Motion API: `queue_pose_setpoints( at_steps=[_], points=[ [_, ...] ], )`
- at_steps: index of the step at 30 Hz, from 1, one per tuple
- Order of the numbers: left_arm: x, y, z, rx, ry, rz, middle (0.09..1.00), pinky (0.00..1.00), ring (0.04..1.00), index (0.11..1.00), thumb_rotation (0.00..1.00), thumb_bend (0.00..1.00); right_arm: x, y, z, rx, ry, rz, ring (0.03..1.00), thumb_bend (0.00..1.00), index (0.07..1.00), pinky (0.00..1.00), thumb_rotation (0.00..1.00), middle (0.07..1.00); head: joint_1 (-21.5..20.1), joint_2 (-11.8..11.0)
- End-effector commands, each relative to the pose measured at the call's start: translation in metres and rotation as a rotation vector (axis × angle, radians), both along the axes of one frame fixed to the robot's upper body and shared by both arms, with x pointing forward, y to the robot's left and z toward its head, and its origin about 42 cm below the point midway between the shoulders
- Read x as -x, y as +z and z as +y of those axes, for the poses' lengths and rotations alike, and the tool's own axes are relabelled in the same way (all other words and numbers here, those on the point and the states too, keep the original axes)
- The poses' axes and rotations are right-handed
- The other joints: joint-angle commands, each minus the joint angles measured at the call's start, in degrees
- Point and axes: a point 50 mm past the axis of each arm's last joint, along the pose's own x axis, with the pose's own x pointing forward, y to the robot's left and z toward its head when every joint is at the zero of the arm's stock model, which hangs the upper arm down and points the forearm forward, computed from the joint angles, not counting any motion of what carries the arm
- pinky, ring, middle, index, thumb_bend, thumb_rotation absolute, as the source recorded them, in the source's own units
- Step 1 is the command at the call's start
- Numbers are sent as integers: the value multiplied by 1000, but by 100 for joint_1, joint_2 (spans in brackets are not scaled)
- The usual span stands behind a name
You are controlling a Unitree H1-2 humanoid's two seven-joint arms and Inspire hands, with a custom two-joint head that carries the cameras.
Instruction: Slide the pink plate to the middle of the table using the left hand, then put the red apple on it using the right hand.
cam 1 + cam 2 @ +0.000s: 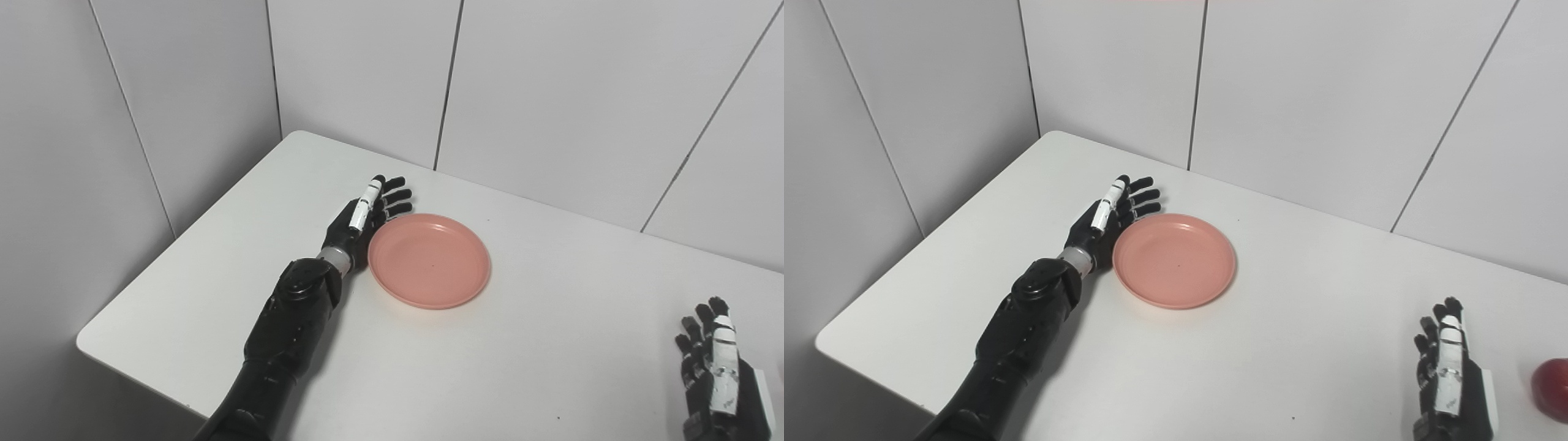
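Note:
A pink plate (pixel 429 259) lies flat on the white table (pixel 539 343), left of its middle. My left hand (pixel 366 214) stands open on edge against the plate's left rim, fingers stretched toward the back wall, holding nothing. At the near right, my right hand (pixel 1448 367) rests open with fingers pointing up, empty. The red apple (pixel 1551 389) sits on the table just right of that hand, cut off by the picture's right edge, and shows only in the right eye view.
Grey wall panels (pixel 551 92) close the table in at the back and left. The table's left edge (pixel 177 233) runs well to the left of my left forearm. Bare tabletop lies between the plate and my right hand.

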Motion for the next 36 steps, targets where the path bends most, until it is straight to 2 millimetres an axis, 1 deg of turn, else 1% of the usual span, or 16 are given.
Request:
queue_pose_setpoints(
  at_steps=[1,8,13,19,26,36],
  points=[
    [-3,7,-11,-3,-31,-2,831,808,823,813,1000,338,-5,17,3,5,11,-95,984,182,997,1000,1000,989,-51,19],
    [2,7,-25,2,-58,5,839,806,831,820,1000,341,-5,14,5,-5,15,-91,983,204,992,1000,1000,990,-197,84],
    [4,4,-35,21,-96,21,855,823,846,834,1000,336,-6,13,7,-5,14,-87,983,214,996,1000,1000,992,-262,101],
    [9,-1,-49,16,-129,35,851,814,835,841,1000,325,-6,13,8,-2,14,-84,978,223,1000,1000,1000,994,-320,111],
    [15,-8,-59,5,-149,44,837,803,827,825,1000,322,-6,15,11,-11,17,-85,983,231,998,1000,1000,997,-438,141],
    [21,-10,-73,17,-179,49,852,818,841,840,1000,328,-7,14,17,-12,4,-79,969,241,984,1000,1000,984,-636,213]
  ],
)
